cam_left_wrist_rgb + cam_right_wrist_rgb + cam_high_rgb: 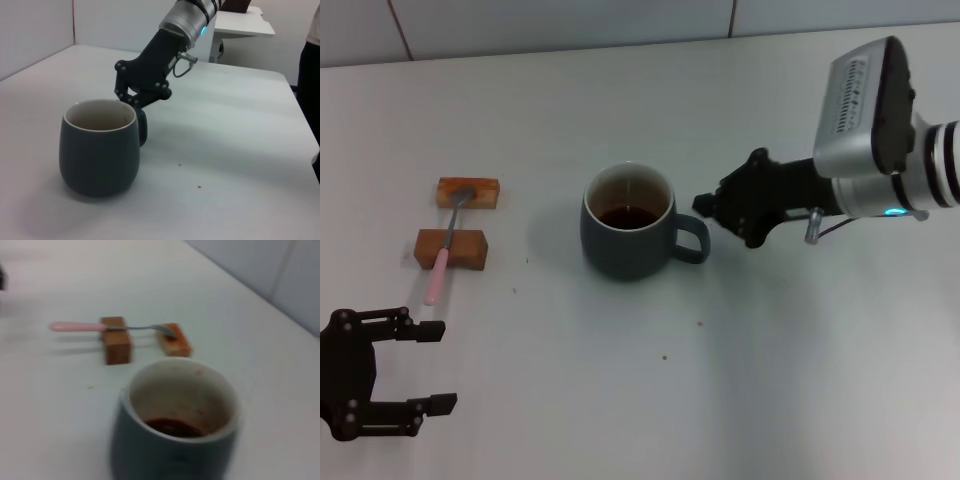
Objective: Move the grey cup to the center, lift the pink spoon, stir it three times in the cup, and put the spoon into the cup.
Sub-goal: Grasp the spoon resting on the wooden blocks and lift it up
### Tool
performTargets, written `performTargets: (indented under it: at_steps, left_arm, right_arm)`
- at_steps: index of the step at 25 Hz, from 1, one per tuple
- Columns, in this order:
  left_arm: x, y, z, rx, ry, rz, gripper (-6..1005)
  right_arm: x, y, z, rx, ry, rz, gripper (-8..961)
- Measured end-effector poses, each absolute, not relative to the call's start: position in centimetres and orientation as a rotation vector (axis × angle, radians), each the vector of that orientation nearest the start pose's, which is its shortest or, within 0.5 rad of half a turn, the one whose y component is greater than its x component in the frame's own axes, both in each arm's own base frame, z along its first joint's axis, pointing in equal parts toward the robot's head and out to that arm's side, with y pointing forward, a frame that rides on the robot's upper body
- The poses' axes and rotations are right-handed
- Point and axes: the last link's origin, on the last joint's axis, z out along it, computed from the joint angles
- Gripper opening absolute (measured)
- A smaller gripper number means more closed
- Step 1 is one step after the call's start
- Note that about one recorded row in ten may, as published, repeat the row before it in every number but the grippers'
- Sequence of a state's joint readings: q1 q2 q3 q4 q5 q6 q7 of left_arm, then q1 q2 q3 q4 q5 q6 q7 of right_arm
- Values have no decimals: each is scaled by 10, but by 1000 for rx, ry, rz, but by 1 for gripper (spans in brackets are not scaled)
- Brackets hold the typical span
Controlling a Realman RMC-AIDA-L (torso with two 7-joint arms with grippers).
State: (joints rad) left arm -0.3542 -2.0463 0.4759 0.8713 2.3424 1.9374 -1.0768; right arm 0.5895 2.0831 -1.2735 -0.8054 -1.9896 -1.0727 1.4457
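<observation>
Lowest in the head view, at the lower left of the frame, the left gripper [435, 368] is seen with its two black fingers held wide apart and nothing between them; its upper finger is seen just below the pink spoon's handle end.

At the right of the same frame, the right arm is stretched in from the right edge, and the right gripper [704, 206] is placed just beside the loop handle of the grey cup [630, 223]. In the left wrist view the right gripper [131, 98] is seen just behind the handle, with its fingers drawn close together; whether the handle is touched cannot be told.

The grey cup is standing upright near the middle of the white table [770, 380]. A little dark brown liquid is seen in it, low against the pale inner wall, and this is shown best in the right wrist view.

At the left of the head view, the pink spoon [448, 244] is laid across two wooden blocks [450, 249], with its bowl on the upper block and its pink handle end pointing down past the lower one. The spoon and blocks are also shown in the right wrist view, behind the cup, but not in the left wrist view.
</observation>
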Motion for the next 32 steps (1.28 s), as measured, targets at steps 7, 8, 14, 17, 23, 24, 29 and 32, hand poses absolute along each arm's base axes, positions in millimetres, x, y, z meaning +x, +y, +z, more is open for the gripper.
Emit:
performTargets:
  at_steps: [7,8,14,17,23,24,29,32]
  left_arm:
    - [-323,240,53,-2923,-331,-439,768]
    - [-323,240,53,-2923,-331,-439,768]
    - [-323,241,52,-2923,-328,-440,768]
    - [-322,241,51,-2921,-329,-442,769]
    - [-322,241,50,-2920,-330,-444,769]
    - [-322,241,50,-2920,-331,-444,769]
    - [-322,242,51,-2921,-328,-444,768]
    - [-322,242,51,-2921,-335,-444,768]
  right_arm:
    - [239,379,-22,-2572,210,136,-1]
    - [239,379,-22,-2572,210,136,-1]
    - [246,346,6,-2493,176,400,-1]
    - [252,328,18,-2521,182,492,-1]
    - [265,298,34,-2582,212,600,-1]
    - [269,286,41,-2616,202,609,-1]
    - [272,263,50,-2711,176,629,-2]
    - [274,258,51,-2752,176,594,36]
